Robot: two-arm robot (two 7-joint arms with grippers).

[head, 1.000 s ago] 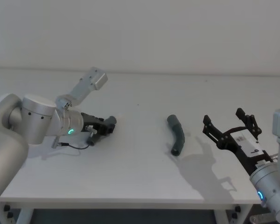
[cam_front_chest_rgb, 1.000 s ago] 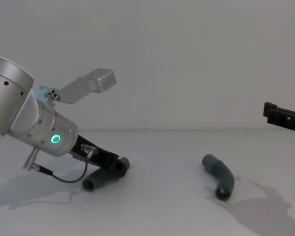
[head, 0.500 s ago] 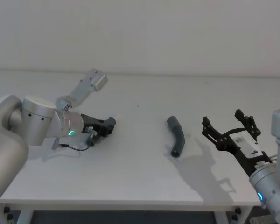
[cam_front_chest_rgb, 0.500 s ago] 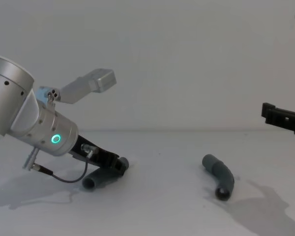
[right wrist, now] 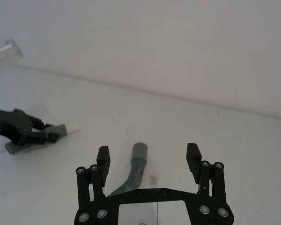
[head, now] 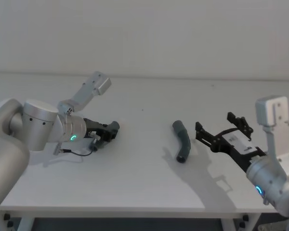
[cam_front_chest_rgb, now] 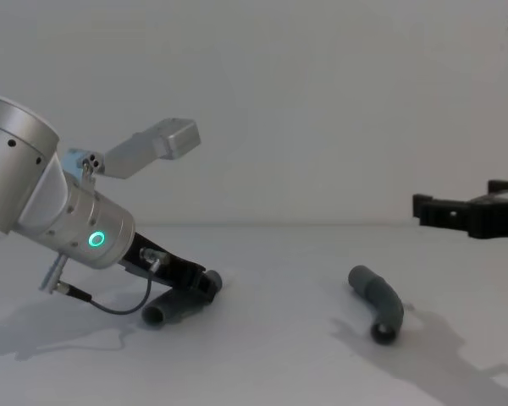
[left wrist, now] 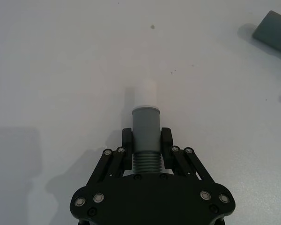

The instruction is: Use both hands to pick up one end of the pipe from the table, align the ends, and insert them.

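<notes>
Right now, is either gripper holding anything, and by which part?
Left gripper grips one pipe piece by its smooth end, just ahead of the ribbed section. Right gripper is open, holding nothing.

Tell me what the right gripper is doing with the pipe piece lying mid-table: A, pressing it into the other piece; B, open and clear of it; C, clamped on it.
B: the right gripper stands open, raised off the table and apart from the middle pipe piece, which lies free; the left gripper is shut on the other pipe piece.
</notes>
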